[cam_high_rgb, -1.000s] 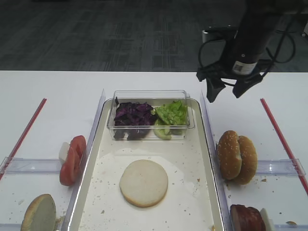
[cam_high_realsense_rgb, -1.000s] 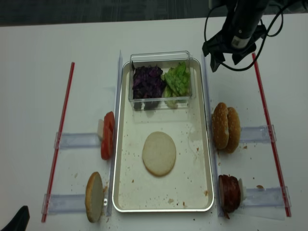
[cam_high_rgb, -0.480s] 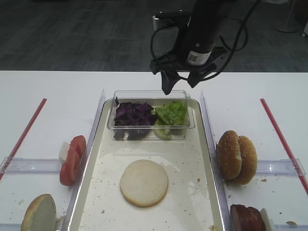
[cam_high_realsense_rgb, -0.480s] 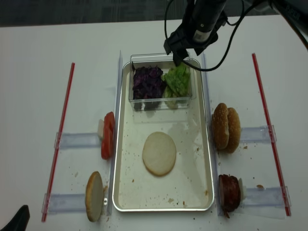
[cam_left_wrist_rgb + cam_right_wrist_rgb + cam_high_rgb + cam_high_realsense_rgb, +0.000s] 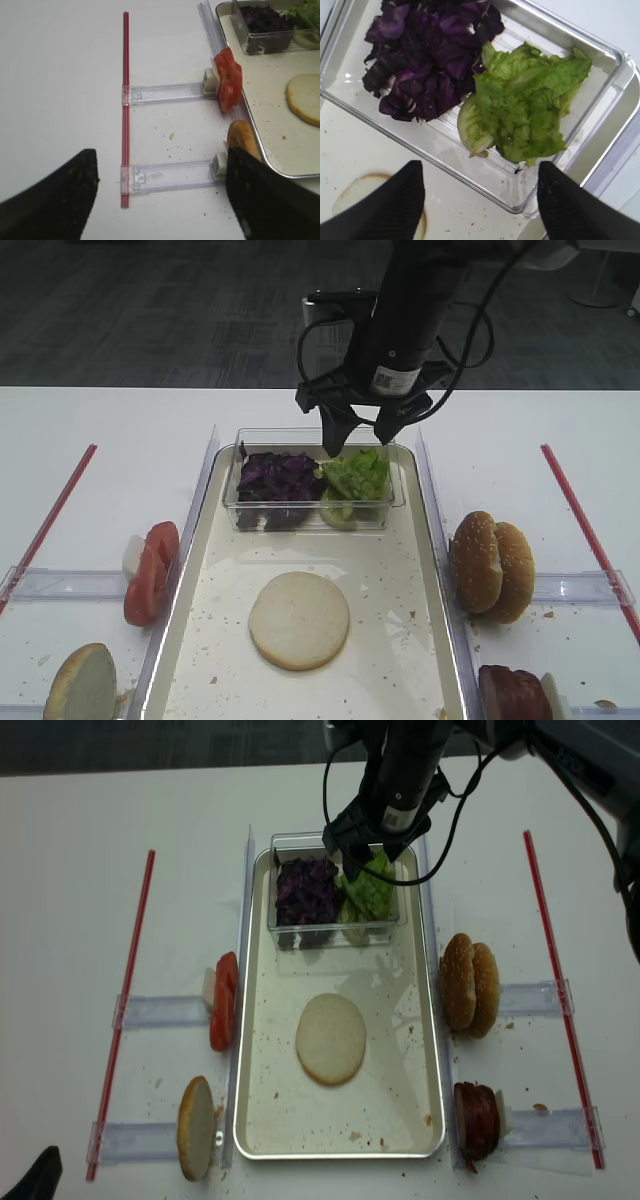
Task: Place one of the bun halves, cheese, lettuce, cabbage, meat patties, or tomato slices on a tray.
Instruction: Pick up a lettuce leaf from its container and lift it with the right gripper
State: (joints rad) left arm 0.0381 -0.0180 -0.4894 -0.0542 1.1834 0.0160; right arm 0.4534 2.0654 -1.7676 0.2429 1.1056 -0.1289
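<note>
My right gripper [image 5: 357, 442] [image 5: 365, 853] [image 5: 477, 175] hangs open just above the lettuce [image 5: 527, 107] [image 5: 358, 475], holding nothing. The lettuce shares a clear tub [image 5: 312, 435] with the purple cabbage [image 5: 425, 60] [image 5: 275, 478] at the far end of the tray [image 5: 400, 640] [image 5: 400, 1050]. One bun half [image 5: 299, 620] lies cut face up mid-tray. Tomato slices [image 5: 150, 570] stand left of the tray, two seeded bun halves [image 5: 490, 565] on its right, meat patties [image 5: 512, 692] at front right. Cheese is out of view. My left gripper [image 5: 160, 165] is open over bare table.
Another bun half [image 5: 82, 685] [image 5: 240, 142] stands on edge at the front left. Clear plastic holders [image 5: 170, 92] and red strips [image 5: 50, 515] [image 5: 585, 525] lie on both sides of the tray. Crumbs speckle the tray floor.
My right gripper swung left from beyond the tray's right rim to over the tub, close to the lettuce, still open. Nothing else moved.
</note>
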